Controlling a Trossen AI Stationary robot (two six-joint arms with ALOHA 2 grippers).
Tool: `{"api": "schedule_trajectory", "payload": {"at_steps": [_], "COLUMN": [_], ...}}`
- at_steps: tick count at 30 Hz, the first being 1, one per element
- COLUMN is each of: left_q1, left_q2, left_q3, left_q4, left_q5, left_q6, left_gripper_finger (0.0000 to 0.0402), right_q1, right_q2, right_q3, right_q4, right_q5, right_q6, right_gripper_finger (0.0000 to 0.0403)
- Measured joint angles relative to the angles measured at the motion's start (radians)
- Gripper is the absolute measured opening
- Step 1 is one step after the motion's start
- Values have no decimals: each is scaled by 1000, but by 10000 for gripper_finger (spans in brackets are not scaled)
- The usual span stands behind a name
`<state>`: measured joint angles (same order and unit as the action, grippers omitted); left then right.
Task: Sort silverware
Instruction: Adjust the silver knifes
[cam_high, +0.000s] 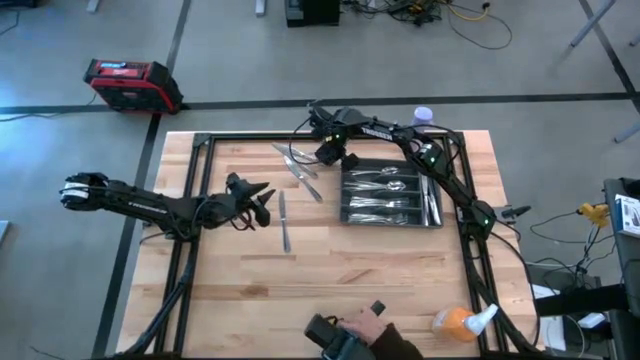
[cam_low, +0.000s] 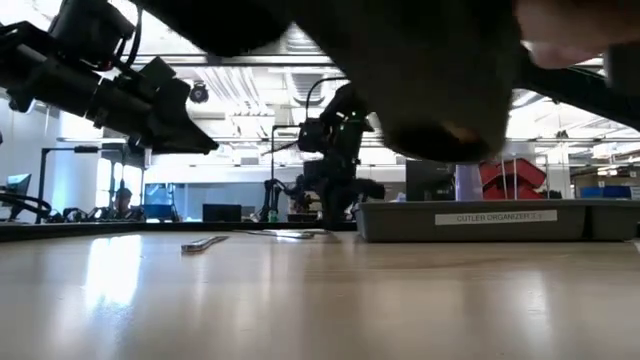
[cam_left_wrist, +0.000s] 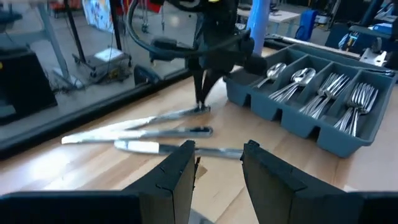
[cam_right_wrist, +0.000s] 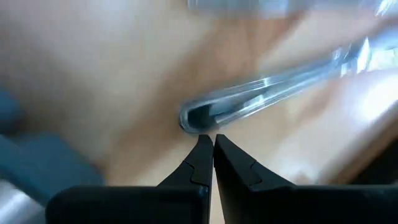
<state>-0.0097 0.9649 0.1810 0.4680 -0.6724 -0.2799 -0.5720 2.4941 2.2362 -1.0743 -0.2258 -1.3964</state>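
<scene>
Several pieces of silverware lie flat on the wooden table: a knife (cam_high: 284, 220) (cam_left_wrist: 186, 149) just ahead of my left gripper (cam_high: 262, 200) (cam_left_wrist: 217, 165), and a few more (cam_high: 300, 165) (cam_left_wrist: 143, 127) farther back. My left gripper is open and hovers above the table, touching nothing. My right gripper (cam_high: 325, 155) (cam_right_wrist: 208, 140) is shut and points down at the handle end (cam_right_wrist: 189, 118) of one far piece, beside the dark grey tray (cam_high: 432, 222). Spoons and forks (cam_left_wrist: 323, 93) fill the tray's compartments. My right gripper's shut fingertips (cam_right_wrist: 202, 146) come from above, right at the rounded handle end (cam_left_wrist: 202, 109) of a piece that lies flat on the table. Whether they touch it, I cannot tell.
A person's hand (cam_high: 365, 330) holds a dark object at the table's near edge, next to an orange spray bottle (cam_high: 460, 320). A purple cup (cam_high: 423, 117) stands at the far edge. Bare wood lies in front of the tray and at the near left.
</scene>
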Motion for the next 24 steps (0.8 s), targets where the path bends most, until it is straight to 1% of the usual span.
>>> {"api": "schedule_trajectory", "payload": {"at_steps": [2, 4, 5, 7, 10, 12, 15, 17, 18, 19, 22, 23, 24], "left_q1": [0, 0, 0, 3, 16, 38, 92, 143, 174, 210, 322, 355, 385], "left_q2": [2, 8, 12, 22, 55, 94, 179, 255, 293, 328, 438, 475, 512], "left_q3": [0, 0, 0, 0, 4, 36, 139, 215, 248, 281, 362, 382, 402], "left_q4": [47, 86, 104, 138, 137, 79, -82, -158, -165, -162, -134, -125, -116], "left_q5": [0, 0, 0, 0, 0, 2, 39, 74, 106, 163, 444, 513, 559], "left_q6": [45, 77, 86, 88, 55, 18, -4, -17, -18, -11, 63, 76, 79], "left_gripper_finger": [119, 119, 119, 119, 119, 119, 118, 118, 118, 118, 116, 112, 105], "right_q1": [0, 1, 1, 1, 4, 10, 36, 61, 73, 86, 123, 137, 148], "right_q2": [-3, -6, -7, -9, -24, -52, -110, -157, -184, -214, -310, -340, -371], "right_q3": [22, 45, 55, 74, 97, 98, 99, 99, 99, 99, 99, 100, 101], "right_q4": [-5, -2, -1, -1, -33, -52, -112, -153, -168, -188, -217, -219, -229], "right_q5": [-144, -264, -307, -328, -287, -204, -59, 4, 19, 24, 25, 25, 25], "right_q6": [0, 3, 5, 8, 9, 14, 42, 86, 115, 141, 289, 360, 431], "right_gripper_finger": [0, 0, 0, 0, 0, 0, 0, 0, 0, 0, 0, 0, 0]}}
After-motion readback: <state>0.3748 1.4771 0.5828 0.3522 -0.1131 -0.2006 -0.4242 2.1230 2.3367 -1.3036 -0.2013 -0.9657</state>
